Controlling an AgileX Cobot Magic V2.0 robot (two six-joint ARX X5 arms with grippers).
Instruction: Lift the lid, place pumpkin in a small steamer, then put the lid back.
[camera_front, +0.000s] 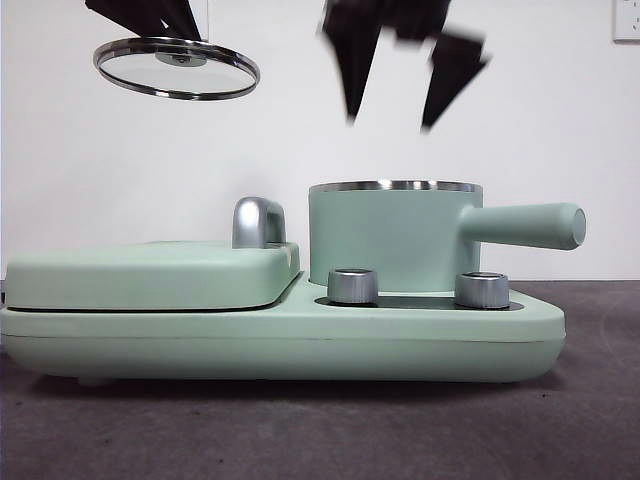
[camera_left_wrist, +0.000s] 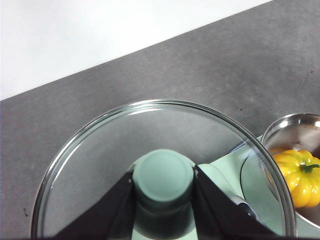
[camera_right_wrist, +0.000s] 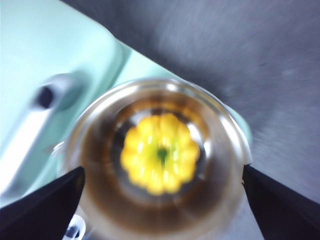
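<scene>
- Step in hand: the pumpkin (camera_right_wrist: 160, 152) lies inside the small steamer (camera_front: 395, 235), so placement appears done; replacing the lid (camera_front: 177, 68) remains.
- Left tool (camera_left_wrist: 163, 182): jaws closed on the mint-green knob of the lid, holding it in the air, slightly tilted, high at the left of the scene above the flat griddle cover (camera_front: 150, 272).
- Right tool (camera_front: 395, 100): jaws spread wide and empty, directly above the open steamer at the right.
- Next move, as a judgement: the right tool must clear the space over the pot; the left tool must then carry the lid rightward, centre it over the steel rim and lower it level.
- Limits of view: the front view hides the pumpkin behind the pot wall. The right wrist view is blurred, so the pumpkin probably sits centred, but its exact seating cannot be confirmed. The left wrist view cuts off part of the pot.
</scene>
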